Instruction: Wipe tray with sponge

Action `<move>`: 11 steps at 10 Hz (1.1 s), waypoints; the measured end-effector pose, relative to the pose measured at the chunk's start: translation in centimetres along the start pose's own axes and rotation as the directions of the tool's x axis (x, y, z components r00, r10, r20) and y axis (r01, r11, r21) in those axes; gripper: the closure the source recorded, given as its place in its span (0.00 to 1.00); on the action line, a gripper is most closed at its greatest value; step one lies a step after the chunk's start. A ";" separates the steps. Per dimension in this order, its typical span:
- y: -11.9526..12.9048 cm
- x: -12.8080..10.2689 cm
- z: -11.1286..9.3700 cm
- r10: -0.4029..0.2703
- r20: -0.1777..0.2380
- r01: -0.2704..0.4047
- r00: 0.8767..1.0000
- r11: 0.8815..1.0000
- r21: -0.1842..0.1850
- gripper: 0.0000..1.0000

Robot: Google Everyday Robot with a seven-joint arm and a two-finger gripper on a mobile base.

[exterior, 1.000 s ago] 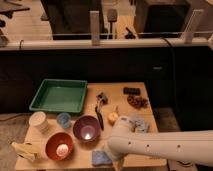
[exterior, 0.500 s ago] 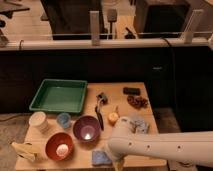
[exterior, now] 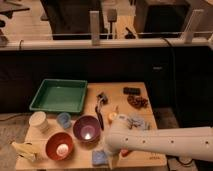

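The green tray (exterior: 38, 98) sits empty at the back left of the wooden table. A blue sponge (exterior: 98, 158) lies at the table's front edge, right of the red bowl. My white arm (exterior: 160, 142) reaches in from the right across the front of the table. My gripper (exterior: 111, 159) points down at the end of it, right beside the sponge and partly hidden by the arm. The gripper is far from the tray, which lies to the back left.
A purple bowl (exterior: 86, 129), a red bowl (exterior: 59, 145), a white cup (exterior: 38, 120) and a small blue cup (exterior: 63, 119) stand between the sponge and the tray. A black-handled brush (exterior: 99, 116), a brown snack (exterior: 138, 101) and a dark block (exterior: 132, 90) lie on the right side.
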 end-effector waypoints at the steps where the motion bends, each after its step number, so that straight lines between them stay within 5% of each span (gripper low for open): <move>1: -0.5 -0.6 0.5 0.014 0.008 -0.014 1.000 1.000 -0.004 0.20; 7: 1.1 -1.3 1.0 0.131 -0.010 -0.131 0.991 0.988 -0.082 0.20; 9: 1.9 -0.9 1.2 0.150 -0.006 -0.150 0.989 0.985 -0.080 0.20; 11: 2.5 -0.4 1.2 0.132 0.023 -0.131 0.991 0.991 -0.035 0.20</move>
